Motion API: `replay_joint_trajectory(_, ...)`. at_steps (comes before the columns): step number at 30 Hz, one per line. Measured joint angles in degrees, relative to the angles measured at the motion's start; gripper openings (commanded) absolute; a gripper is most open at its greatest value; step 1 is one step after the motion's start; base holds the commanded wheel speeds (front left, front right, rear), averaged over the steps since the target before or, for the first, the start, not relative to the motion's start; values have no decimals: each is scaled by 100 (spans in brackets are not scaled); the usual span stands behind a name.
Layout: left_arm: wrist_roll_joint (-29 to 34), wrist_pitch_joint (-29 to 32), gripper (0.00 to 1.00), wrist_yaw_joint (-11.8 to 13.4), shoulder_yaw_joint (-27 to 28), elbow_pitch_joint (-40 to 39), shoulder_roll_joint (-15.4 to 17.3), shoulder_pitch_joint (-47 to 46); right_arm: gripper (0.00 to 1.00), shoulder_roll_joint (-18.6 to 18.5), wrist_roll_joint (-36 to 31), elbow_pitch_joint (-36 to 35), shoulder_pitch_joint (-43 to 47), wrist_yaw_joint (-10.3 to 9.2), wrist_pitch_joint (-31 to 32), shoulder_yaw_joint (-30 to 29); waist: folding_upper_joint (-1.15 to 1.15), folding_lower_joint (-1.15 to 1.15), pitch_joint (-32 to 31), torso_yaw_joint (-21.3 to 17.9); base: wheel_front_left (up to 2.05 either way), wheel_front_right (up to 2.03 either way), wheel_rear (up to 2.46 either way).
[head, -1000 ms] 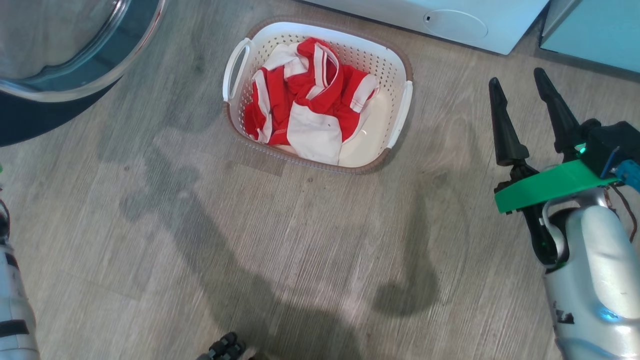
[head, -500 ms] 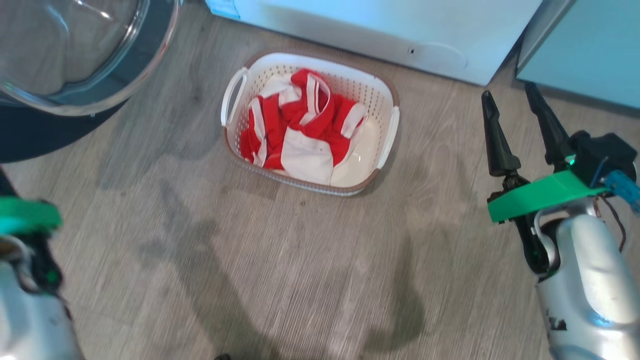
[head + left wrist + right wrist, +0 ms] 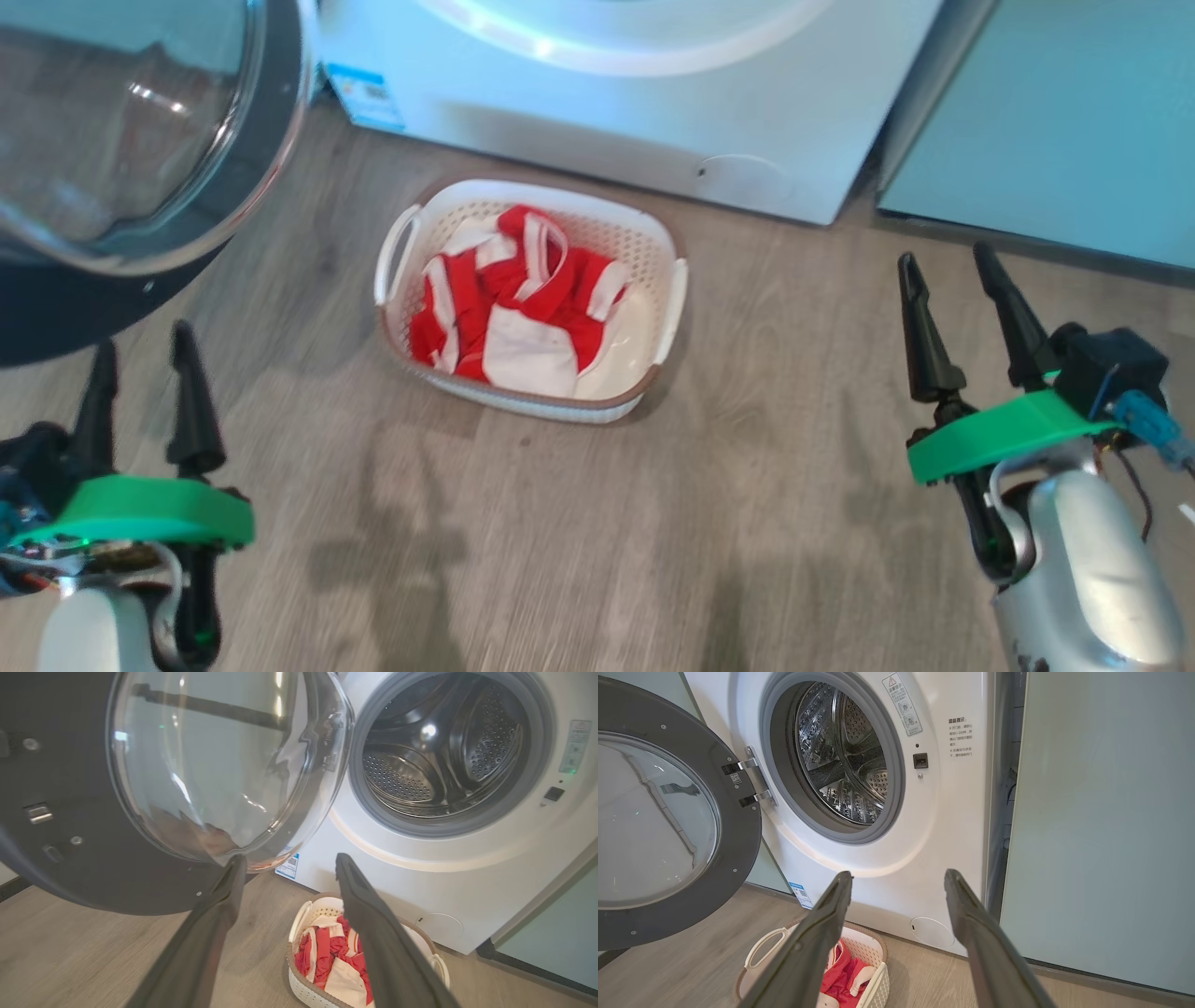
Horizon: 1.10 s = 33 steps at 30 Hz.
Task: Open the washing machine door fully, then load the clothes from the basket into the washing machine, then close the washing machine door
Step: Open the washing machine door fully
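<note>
the washing machine [image 3: 896,882] stands in front of me, its steel drum [image 3: 840,756] bare, ready for loading as far as i can judge. the washing machine door [image 3: 738,858] stands wide open on its hinge to my left, out of the way of the opening. the basket [image 3: 670,299] sits on the floor [image 3: 560,523] just in front of the machine, below the opening. the clothes [image 3: 504,308], a red and white bundle, lie inside it. my left gripper [image 3: 142,341] and right gripper [image 3: 943,257] hover on either side, well apart from the basket, fingers spread, holding nothing.

writing: a warning label [image 3: 903,704] with a triangle, and chinese print [image 3: 960,737], too small to read. a blue sticker [image 3: 802,895] sits low on the front. a qr tag [image 3: 734,778] sits by the hinge.
</note>
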Motion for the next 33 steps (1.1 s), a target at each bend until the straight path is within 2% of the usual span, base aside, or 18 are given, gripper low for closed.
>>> replay_joint_trajectory(5, 111, 185, 100, 5, -338, -366, 0, 152, 100, 60, 40, 37, 137, 0, -2, 0, 0, 0, -191, -279, 0, 0, 0)
replay_joint_trajectory(16, 324, 448, 100, -90, -970, -645, 100, 467, 100, 92, 41, 22, 649, 0, -18, -141, 0, 0, -609, -884, 0, 0, 0)
replay_joint_trajectory(26, 455, 494, 100, -127, -1156, -720, 204, 519, 100, 133, 42, -323, 982, 0, 62, -199, 0, 0, -831, -1348, 0, 0, 0)
replay_joint_trajectory(33, 555, 571, 100, -51, -1198, -759, 272, 733, 100, 149, 135, -422, 1087, 0, 110, -257, 0, 0, -883, -1469, 0, 0, 0)
